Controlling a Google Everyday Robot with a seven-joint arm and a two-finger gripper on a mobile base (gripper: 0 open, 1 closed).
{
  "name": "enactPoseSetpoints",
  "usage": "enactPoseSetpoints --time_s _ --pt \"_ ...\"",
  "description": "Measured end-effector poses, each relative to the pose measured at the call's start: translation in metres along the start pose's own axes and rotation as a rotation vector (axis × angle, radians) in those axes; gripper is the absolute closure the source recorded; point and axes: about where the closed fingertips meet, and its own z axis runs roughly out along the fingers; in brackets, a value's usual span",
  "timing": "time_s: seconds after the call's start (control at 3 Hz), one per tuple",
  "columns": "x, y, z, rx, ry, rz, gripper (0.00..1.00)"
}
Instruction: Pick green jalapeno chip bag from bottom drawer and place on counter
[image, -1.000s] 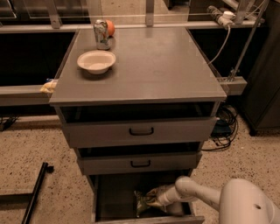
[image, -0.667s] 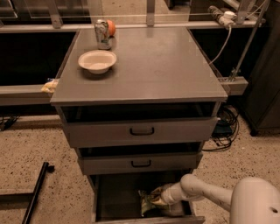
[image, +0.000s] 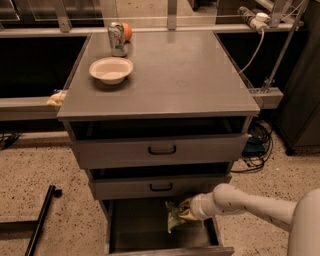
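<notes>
Gripper (image: 184, 212): above the open bottom drawer, at the tip of the white arm (image: 250, 206) reaching in from the right; fingers pinched on the bag.
Green jalapeno chip bag (image: 174, 218): crinkled, held just left of the gripper, below the middle drawer's front.
Bottom drawer (image: 135, 231): pulled out; its dark floor lies left of and beneath the gripper.
Counter (image: 180, 75): well above the gripper, topping the cabinet.
Bowl (image: 111, 70): on the counter, far up and left of the gripper.

My gripper (image: 186, 214) is above the bottom drawer's (image: 135, 227) right half — the middle drawer (image: 125, 188) overhangs its rear; its left half gives me room.
</notes>
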Motion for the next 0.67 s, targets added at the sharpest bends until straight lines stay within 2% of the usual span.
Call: enactPoseSetpoints --time_s 0.33,0.67 --pt "-0.0147 -0.0164 -0.0220 0.025 0.012 -0.033 1.00" --pt "-0.0147 -0.0164 -0.0221 0.025 0.012 -0.033 1.00"
